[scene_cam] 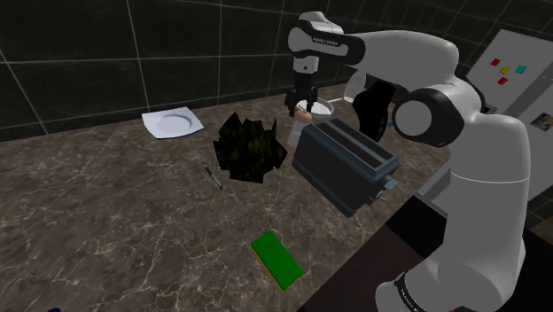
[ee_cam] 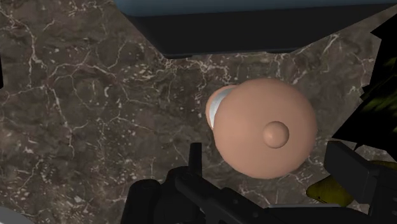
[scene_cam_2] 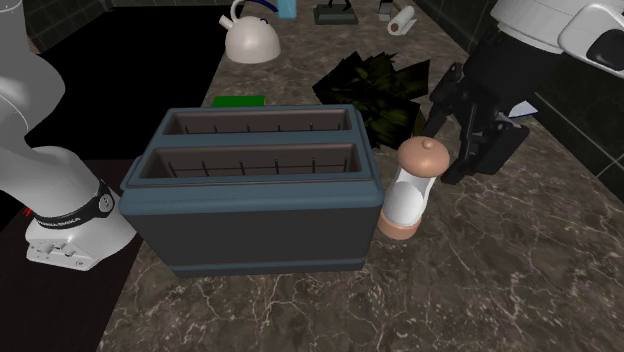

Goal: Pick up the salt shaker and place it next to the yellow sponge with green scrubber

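we are hovering our gripper (ee_cam: 264, 151), fingers (ee_cam: 348, 168) spread and touching nothing, over the salt shaker (scene_cam_2: 408, 195) standing just beside the toaster (scene_cam_2: 250, 205); descending off-centre could be tipping it against the toaster.

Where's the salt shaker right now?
The salt shaker stands upright on the dark marble counter, right of centre in the second exterior view, beside the end of the toaster, with the open gripper close by.
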Motion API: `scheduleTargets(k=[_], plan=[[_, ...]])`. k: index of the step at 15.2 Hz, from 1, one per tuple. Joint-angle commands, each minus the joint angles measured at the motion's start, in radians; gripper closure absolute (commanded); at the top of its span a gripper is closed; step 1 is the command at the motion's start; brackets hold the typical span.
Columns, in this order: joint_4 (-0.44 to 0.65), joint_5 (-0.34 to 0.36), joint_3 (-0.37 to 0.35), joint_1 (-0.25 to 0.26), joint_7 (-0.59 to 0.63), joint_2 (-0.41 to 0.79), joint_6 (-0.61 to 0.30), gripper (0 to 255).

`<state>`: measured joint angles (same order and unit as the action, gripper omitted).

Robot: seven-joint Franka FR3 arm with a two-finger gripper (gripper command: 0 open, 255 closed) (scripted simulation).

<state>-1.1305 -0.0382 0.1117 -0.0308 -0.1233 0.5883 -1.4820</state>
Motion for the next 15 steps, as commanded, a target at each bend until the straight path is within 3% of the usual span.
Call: scheduleTargets(k=[1, 4, 5, 15], plan=[[-0.003, 0.0, 0.0, 0.0, 0.0, -0.001, -0.002, 0], [-0.003, 0.0, 0.0, 0.0, 0.0, -0.001, -0.002, 0], [-0.003, 0.0, 0.0, 0.0, 0.0, -0.001, -0.002, 255], [0.013, 0.0, 0.0, 0.0, 0.0, 0.001, 0.012, 255]])
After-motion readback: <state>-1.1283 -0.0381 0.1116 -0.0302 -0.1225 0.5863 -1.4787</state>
